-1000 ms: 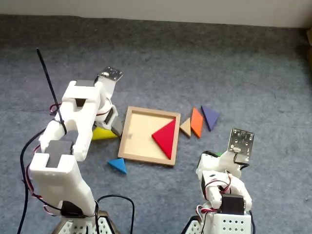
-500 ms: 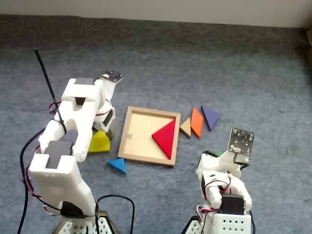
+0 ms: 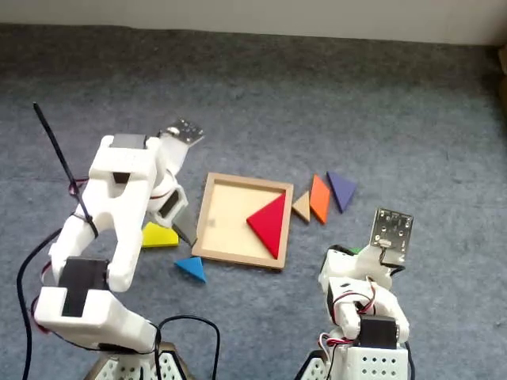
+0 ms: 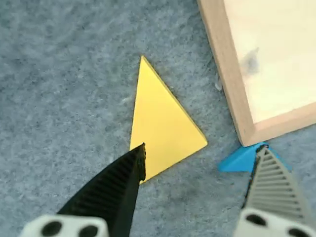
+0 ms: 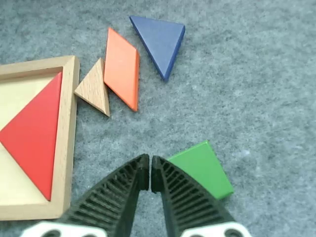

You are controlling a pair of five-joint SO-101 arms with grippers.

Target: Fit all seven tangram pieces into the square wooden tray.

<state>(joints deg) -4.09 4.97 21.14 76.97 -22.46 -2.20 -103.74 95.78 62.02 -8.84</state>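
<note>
The square wooden tray (image 3: 207,229) lies mid-table with a red triangle (image 3: 269,223) in its right part. A yellow triangle (image 3: 158,235) lies flat on the carpet just left of the tray. My left gripper (image 4: 200,157) hovers open above the yellow triangle (image 4: 160,128), one fingertip over its edge, the other over a small blue triangle (image 4: 239,159) by the tray corner (image 4: 247,131). My right gripper (image 5: 149,165) is shut and empty beside a green piece (image 5: 202,169). Tan triangle (image 5: 95,90), orange parallelogram (image 5: 122,66) and dark blue triangle (image 5: 160,38) lie right of the tray.
Grey carpet covers the whole table. The small blue triangle (image 3: 192,267) sits near the tray's front left corner. The right arm (image 3: 360,297) stands folded at the front right. A wall edge runs along the back, with open carpet before it.
The left arm drew back toward the front left. The yellow triangle slid away from the tray's left edge and now lies flat under the open gripper. The right arm stayed still.
</note>
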